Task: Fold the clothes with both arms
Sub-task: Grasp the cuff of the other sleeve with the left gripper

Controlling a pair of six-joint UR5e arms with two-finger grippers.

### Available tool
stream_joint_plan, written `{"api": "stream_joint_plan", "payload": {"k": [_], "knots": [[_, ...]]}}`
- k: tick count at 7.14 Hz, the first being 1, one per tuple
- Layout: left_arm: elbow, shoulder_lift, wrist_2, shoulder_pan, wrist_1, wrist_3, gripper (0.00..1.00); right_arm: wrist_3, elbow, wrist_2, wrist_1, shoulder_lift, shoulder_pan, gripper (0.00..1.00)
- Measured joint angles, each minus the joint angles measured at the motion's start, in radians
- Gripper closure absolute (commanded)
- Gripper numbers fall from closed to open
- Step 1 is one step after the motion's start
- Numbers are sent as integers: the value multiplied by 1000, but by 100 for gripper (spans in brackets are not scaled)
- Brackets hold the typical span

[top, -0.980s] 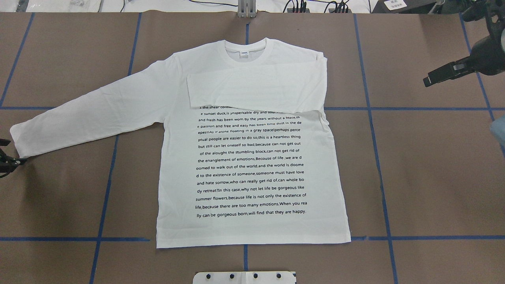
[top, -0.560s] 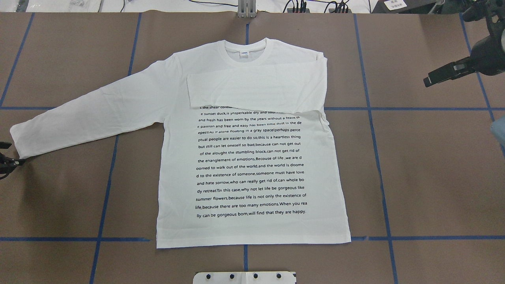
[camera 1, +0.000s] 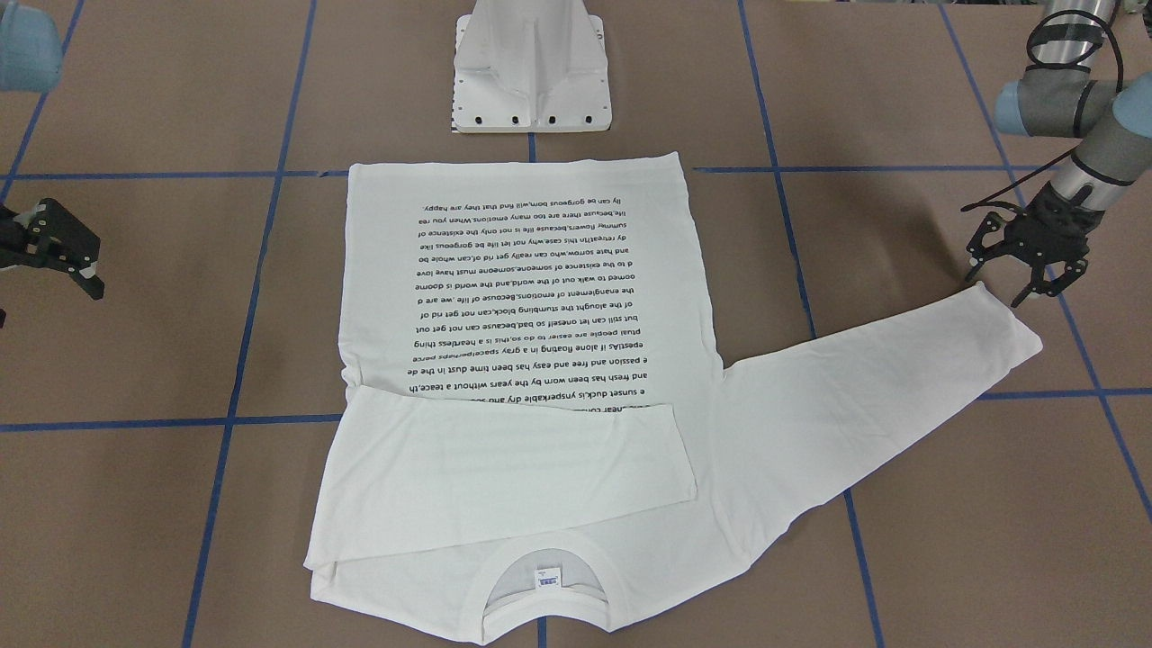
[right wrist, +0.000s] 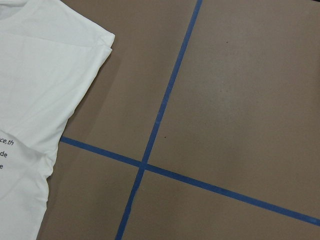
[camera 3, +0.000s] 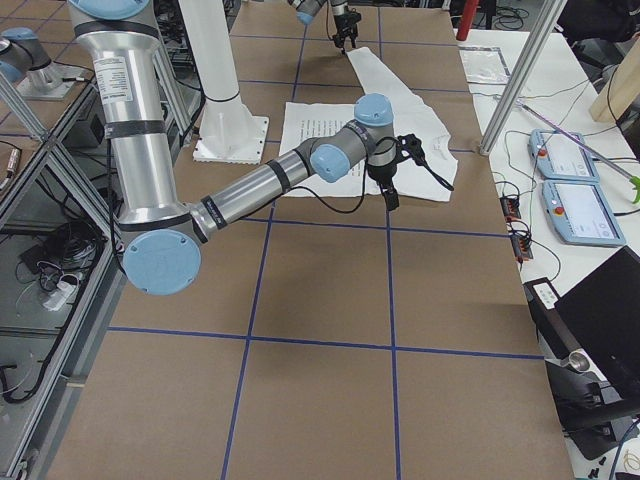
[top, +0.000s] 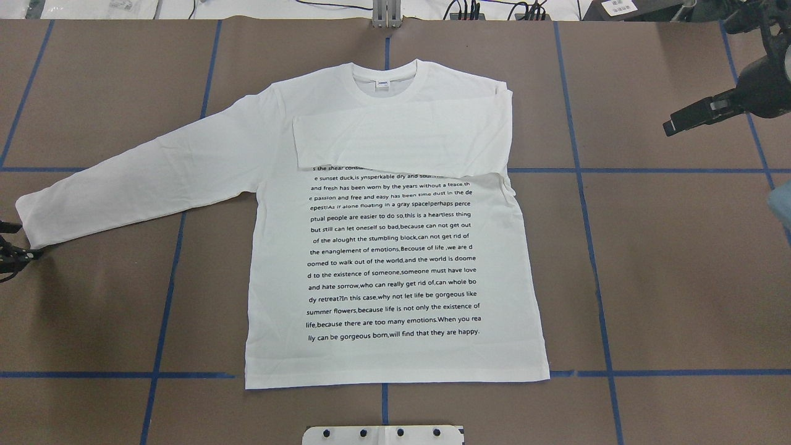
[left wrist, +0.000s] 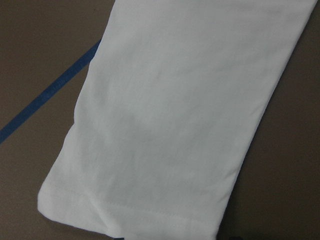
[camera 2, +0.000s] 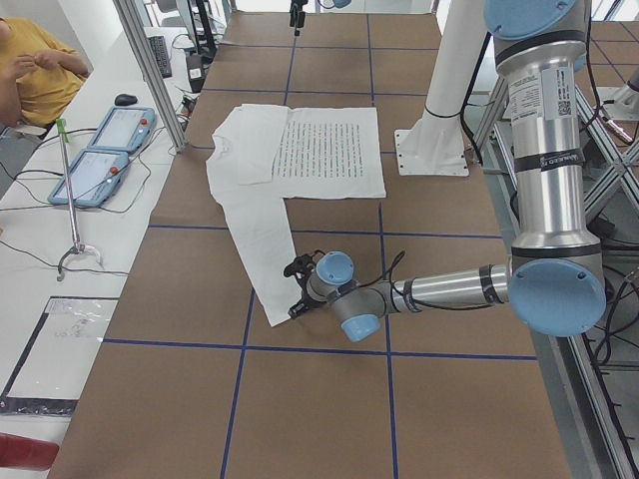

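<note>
Shirt (top: 395, 259) flat, left fingers (camera 1: 976, 256) apart beside outstretched sleeve cuff (camera 1: 1010, 331), right fingers (camera 1: 85, 274) apart, well away

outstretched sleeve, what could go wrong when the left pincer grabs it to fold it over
1. The open left pincer sits right at the corner of the cuff. It might catch only the hem or one layer and lose it mid-fold.
2. The right pincer is off the shirt, so nothing pins it. Pulling the cuff could drag the body askew and disturb the folded sleeve lying loose across the chest.
</note>
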Motion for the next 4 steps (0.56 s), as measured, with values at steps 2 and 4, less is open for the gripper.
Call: {"api": "stream_joint_plan", "payload": {"k": [2, 4], "knots": [[0, -3, 0, 6, 0, -1, 29, 1, 0, 0, -1, 0, 0, 0], [0, -4, 0, 13, 0, -2, 35, 1, -1, 0, -1, 0, 0, 0]]}}
